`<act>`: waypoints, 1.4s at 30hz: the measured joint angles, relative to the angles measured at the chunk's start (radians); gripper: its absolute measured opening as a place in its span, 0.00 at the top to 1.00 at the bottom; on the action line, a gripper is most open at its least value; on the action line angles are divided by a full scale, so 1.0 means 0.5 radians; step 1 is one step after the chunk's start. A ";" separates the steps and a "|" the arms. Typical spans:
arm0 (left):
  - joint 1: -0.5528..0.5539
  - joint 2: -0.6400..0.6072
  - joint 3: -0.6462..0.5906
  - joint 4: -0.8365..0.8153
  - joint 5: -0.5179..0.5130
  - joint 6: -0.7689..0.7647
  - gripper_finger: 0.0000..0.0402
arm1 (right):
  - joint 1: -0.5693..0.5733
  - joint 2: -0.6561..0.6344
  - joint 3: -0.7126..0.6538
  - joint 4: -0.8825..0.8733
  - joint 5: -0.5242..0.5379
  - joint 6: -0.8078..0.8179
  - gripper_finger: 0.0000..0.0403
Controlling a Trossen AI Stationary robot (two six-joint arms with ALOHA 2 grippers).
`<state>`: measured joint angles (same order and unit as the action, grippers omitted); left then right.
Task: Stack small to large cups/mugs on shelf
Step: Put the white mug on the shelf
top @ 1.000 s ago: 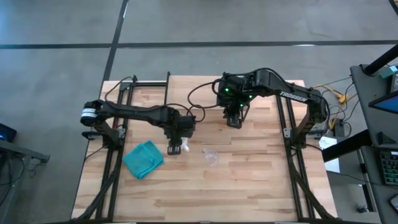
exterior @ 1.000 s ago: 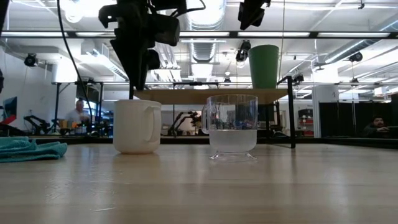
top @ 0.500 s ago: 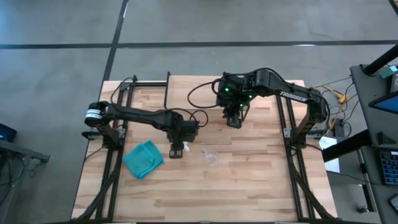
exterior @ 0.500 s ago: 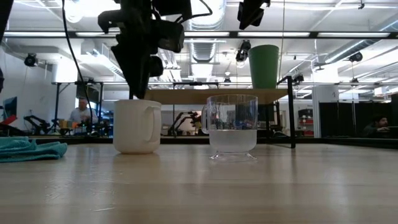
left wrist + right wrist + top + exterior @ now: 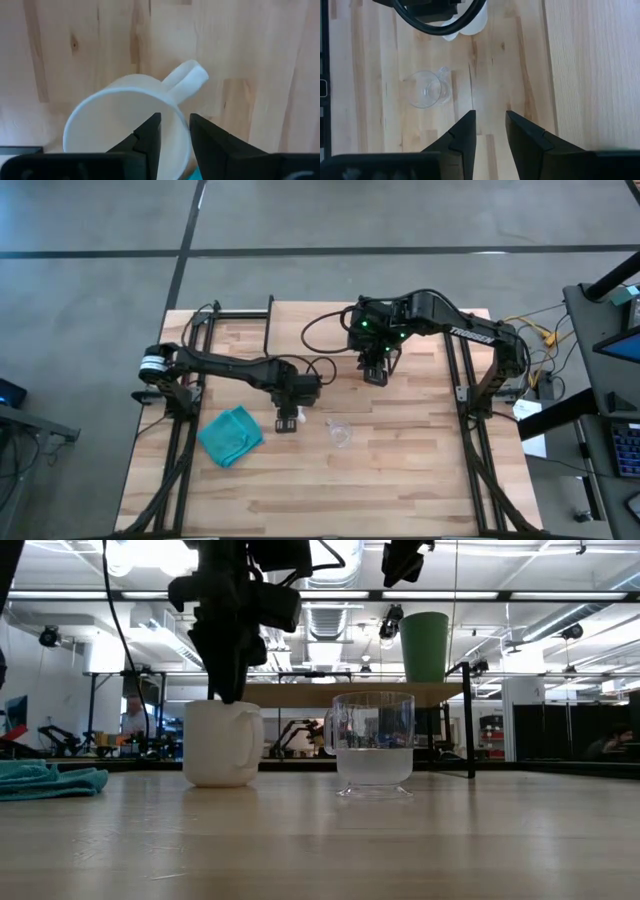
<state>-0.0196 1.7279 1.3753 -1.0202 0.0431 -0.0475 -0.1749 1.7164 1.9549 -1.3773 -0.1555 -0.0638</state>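
Observation:
The white mug stands upright on the tabletop, its handle toward the glass cup. My left gripper hangs over it, open, fingers pointing down at rim height: one finger over the mug's hollow, one outside, beside the handle; whether they touch the rim I cannot tell. The clear glass cup stands on the table to the mug's right. The green cup stands upright on the shelf. My right gripper is open, high above the table in front of the shelf.
A teal cloth lies folded on the table left of the mug. The shelf's black leg stands behind and right of the glass cup. Bare wooden tabletop stretches along the near side. People and equipment show in the room behind.
My left gripper has come down toward the white mug and shifted a little toward the table's right, so its fingertips now reach the rim. The mug, the glass cup, the green cup and my right arm have kept still.

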 joint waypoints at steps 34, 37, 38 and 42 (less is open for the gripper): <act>0.000 -0.012 -0.104 0.038 0.007 -0.056 1.00 | 0.299 -0.017 0.233 0.388 -0.024 -0.152 0.75; 0.000 -0.025 -0.028 -0.029 0.006 -0.055 1.00 | 0.304 -0.017 0.234 0.395 -0.023 -0.150 0.75; 0.000 -0.028 -0.001 -0.065 0.005 -0.055 1.00 | 0.302 -0.017 0.234 0.395 -0.018 -0.136 0.75; 0.000 -0.043 0.174 -0.190 -0.079 -0.055 1.00 | 0.299 -0.017 0.234 0.397 0.001 -0.038 0.75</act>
<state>-0.0196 1.7063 1.4623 -1.1154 0.0037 -0.0747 -0.0254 1.7081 2.0720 -1.1790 -0.1551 -0.0830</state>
